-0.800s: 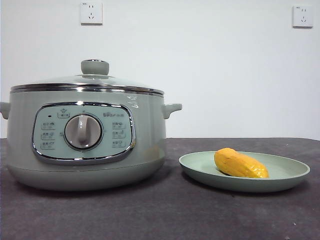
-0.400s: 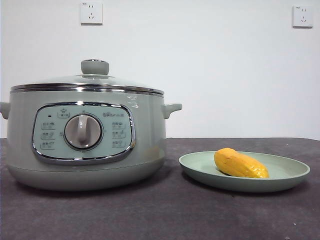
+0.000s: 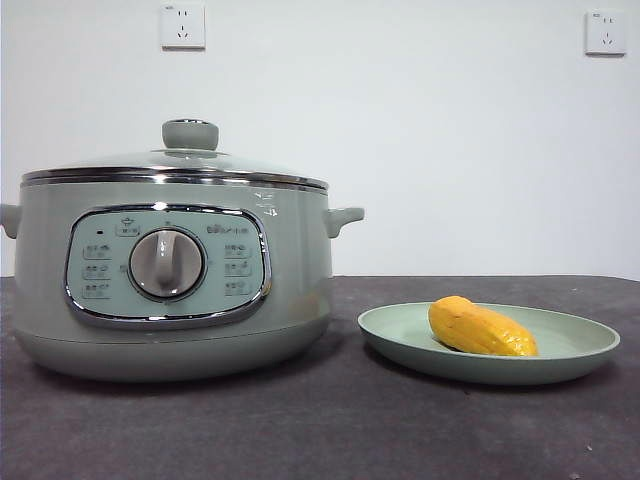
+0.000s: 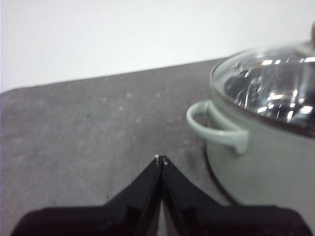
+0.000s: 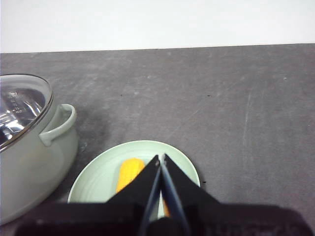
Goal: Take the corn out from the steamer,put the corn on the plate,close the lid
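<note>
The corn (image 3: 482, 328) is seen lying in the plate (image 3: 580, 358), at the lower right of the front view. The steamer (image 3: 300, 290) stands at the left, just beside the plate, with the lid (image 3: 175, 165) seated on its rim. No hand is shown in the front view. Only in the wrist views are they seen: the left hand (image 4: 161, 158), closed and empty, is held above the worktop (image 4: 88, 132) near a steamer handle (image 4: 216, 130); the right hand (image 5: 160, 158), also closed and empty, is held above the plate.
</note>
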